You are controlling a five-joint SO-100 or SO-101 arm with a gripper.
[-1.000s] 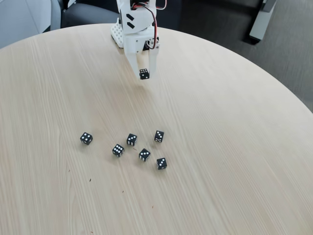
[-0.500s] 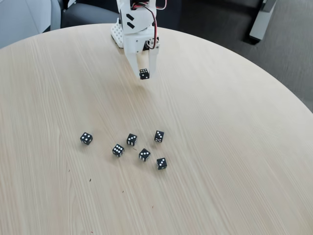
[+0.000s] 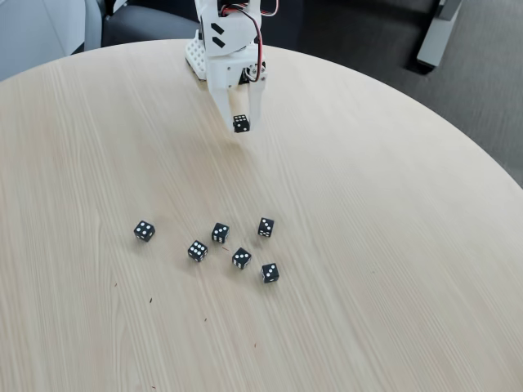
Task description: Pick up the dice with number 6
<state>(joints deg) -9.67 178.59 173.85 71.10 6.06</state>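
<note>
Fixed view from above the near edge shows a round, pale wood-grain surface [image 3: 368,245] with the white plastic arm [image 3: 225,37] reaching in from the far side, red and black wires looping at its top. Its two white fingers [image 3: 241,124] point down and toward the camera, clamped on the small black cube die with white pips [image 3: 241,123], which is the dice with number 6; it hangs clear of the surface, with a faint shadow just below it on the wood. Which face points upward cannot be read at this size. Well apart from it, nearer the camera, six more small black dice lie on the surface in a loose group: one alone at the left [image 3: 144,231], then one [image 3: 197,251], one [image 3: 220,233], one [image 3: 241,258], one at the far right of the cluster [image 3: 265,227] and the nearest one [image 3: 270,273]. None of them touch each other. Beyond the far edge lies dark flooring [image 3: 482,90].
</note>
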